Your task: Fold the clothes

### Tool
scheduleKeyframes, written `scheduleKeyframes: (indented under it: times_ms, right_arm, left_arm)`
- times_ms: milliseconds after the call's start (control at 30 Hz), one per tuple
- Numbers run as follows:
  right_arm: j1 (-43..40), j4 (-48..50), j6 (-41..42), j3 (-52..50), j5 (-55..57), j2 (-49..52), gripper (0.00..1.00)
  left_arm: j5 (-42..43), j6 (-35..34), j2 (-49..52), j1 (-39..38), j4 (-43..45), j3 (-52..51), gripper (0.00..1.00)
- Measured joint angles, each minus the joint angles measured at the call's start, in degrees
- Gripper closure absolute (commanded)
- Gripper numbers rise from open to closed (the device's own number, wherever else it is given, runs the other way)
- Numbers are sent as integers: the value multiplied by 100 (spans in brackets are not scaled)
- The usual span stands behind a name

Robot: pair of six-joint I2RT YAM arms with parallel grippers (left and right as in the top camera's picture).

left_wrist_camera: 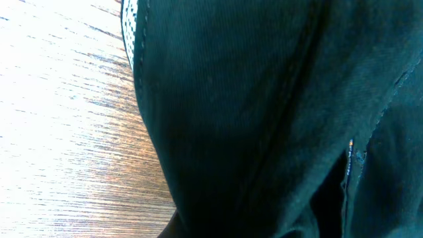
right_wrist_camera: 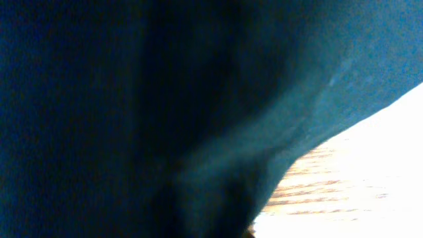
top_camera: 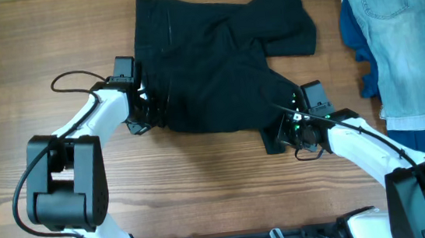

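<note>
On the wooden tabletop [top_camera: 49,41], near the middle and toward the far side, lie the black shorts [top_camera: 215,64]. They are spread out but not flat: the cloth has several wrinkles, and one leg points to the far right corner while the other comes down toward the right arm. The waistband side seems to be at the left.

The left pincer [top_camera: 147,108] is at the left edge of the shorts, low on the tabletop. Its jaws are closed, and from above it seems to pinch that edge of the cloth. In the left wrist view, dark fabric with a seam fills most of the frame and the fingers themselves do not show; a small strip of white mesh lining [left_wrist_camera: 129,26] appears at the top edge.

The right pincer [top_camera: 286,131] is at the near right corner of the shorts, where the cloth makes a small tongue. Its jaws are closed too, on this corner as far as the overhead view shows. The right wrist view is almost covered by blurred dark cloth.

At the right side of the tabletop, well apart from the shorts, a light blue denim garment [top_camera: 399,31] lies on a royal blue cloth [top_camera: 354,31]
</note>
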Motion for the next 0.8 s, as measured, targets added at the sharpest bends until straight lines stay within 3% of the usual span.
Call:
scheduleKeyframes:
  times_ms: [367,600,800]
  right_arm:
    - [-114,-431,-28,245,321,-68,96]
    - [-258,-1554,-509,2686,1154,-496,96]
    - [-264,-1779,-938,3729,1611,-568,96]
  left_arm:
    - [216,39,9,-2,205,-26,96]
    - [568,81,-317,-26,494,9,96]
    - [249,107,-1665,-39,227,627,96]
